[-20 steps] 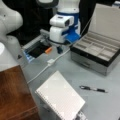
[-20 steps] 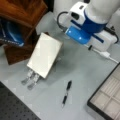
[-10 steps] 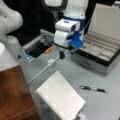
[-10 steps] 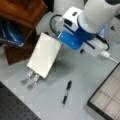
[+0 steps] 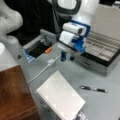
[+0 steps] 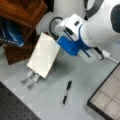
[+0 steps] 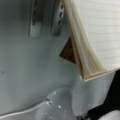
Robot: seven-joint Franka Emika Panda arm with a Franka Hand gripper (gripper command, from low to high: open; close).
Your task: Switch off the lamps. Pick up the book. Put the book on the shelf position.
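The pincer (image 5: 67,58) hangs low over the grey worktop (image 5: 100,102), its blue-and-black fingers pointing down with a narrow gap between them and nothing in that gap, so it stands slightly spread and empty; nearest to it, just toward a front view's left, lies the small white switch (image 5: 50,61), with its thin white cord (image 5: 37,74) running away toward that view's bottom left; the pincer does not touch the switch; the book (image 5: 60,97) rests below the pincer in that view, well apart from it, propped at a tilt on the perforated metal stand (image 6: 31,78), spiral binding along its lower long edge; the dark reddish-brown wooden block (image 5: 13,95) sits beside the book, further from the pincer, at the view's bottom left, its top bare; a black pen (image 5: 93,89) lies on the worktop at the pincer's other side, apart from the book; the grey compartmented box (image 5: 100,53) stands just behind the pincer; in the wrist view the book's page edges (image 7: 82,50) and the stand's strips (image 7: 36,17) show, but the pincer's fingers do not.
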